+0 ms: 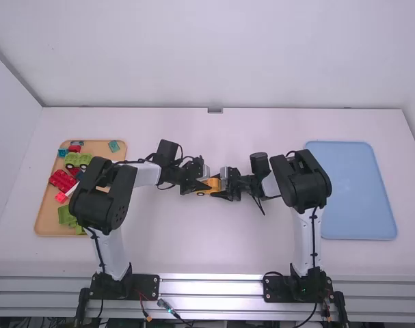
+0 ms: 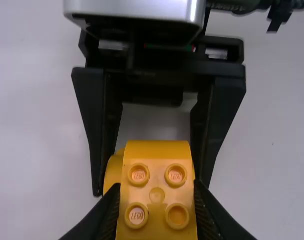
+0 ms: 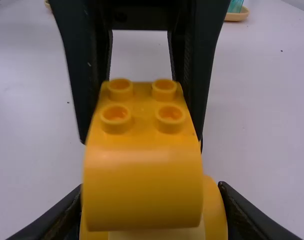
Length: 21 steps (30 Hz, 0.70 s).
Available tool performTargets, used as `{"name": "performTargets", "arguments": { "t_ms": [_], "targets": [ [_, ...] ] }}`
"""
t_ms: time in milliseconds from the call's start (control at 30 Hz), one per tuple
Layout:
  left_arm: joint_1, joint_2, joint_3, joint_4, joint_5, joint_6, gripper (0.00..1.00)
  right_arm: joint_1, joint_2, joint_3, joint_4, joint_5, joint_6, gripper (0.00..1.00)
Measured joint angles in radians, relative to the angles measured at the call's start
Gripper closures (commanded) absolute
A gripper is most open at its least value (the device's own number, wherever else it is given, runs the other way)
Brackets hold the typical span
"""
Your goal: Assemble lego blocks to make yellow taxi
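White table (image 1: 214, 239) — yellow blocks (image 2: 157, 175) between jaws.

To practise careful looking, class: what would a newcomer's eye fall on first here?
Probably the bright yellow blocks, held between the left gripper and the right gripper near the middle of the table. Next might come the large blue tray at right, then the tan tray at left, holding red and green pieces.

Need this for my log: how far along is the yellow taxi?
The base looks built, with a dark wheel on it. In hand: the left gripper holds the studded block, the right gripper the base. Remaining, probably: firm seating, which I can't confirm, then setting down.
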Motion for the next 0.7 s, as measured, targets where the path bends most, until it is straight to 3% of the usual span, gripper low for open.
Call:
{"name": "performTargets", "arguments": {
  "t_ms": [167,467,700],
  "targets": [
    [0.019,0.003,0.002,0.015,-0.001,-0.020,0.98,0.000,0.000,0.000,-0.001,0.000,0.000,0.57],
    [0.020,0.006,0.065,-0.173,-0.011,0.046,0.98,0.000,0.000,0.000,0.000,-0.003,-0.002,0.57],
    [0.015,0.019,0.041,-0.055,0.007,0.038,0.98,0.000,0.000,0.000,0.000,-0.004,-0.001,0.57]
  ]
}}
